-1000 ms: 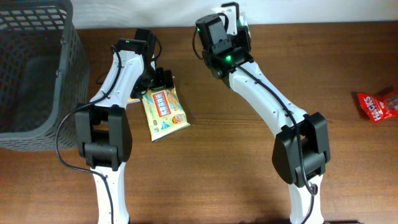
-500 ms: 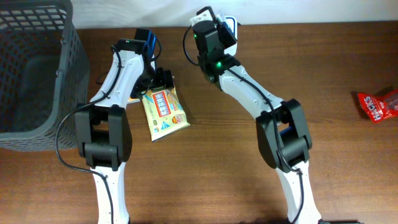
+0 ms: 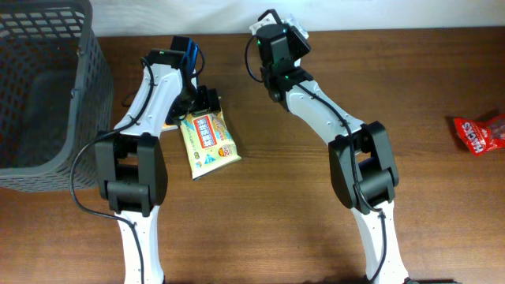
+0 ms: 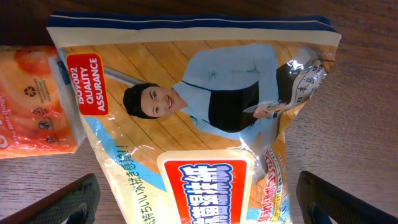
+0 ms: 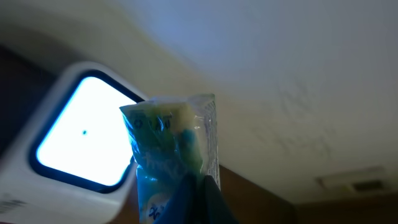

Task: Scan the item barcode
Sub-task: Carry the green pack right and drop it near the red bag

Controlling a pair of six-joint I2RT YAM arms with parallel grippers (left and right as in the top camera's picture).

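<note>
**Packet up at the scanner, far edge**

Near, left of centre: pack of cleaning wipes flat on the table [image 3: 316, 197], printed face up. My left gripper [image 3: 202, 102] hangs over its far end with the jaws spread wide. One finger [image 4: 68, 202] shows off each side of the wipes, pinching nothing. Orange pack [image 4: 37, 99] lies just left of the wipes, touching their edge.

Right side: red candy bag [image 3: 477, 132], well apart from both arms.

Far left: grey basket [image 3: 47, 95].

Far edge, centre: my right gripper [image 3: 280, 39] is pressed together on a small clear blue-green packet [image 5: 174, 143], held upright. The lit scanner [image 5: 81, 130] window sits just left of the packet in the wrist view. Whether they touch, I cannot tell.
</note>
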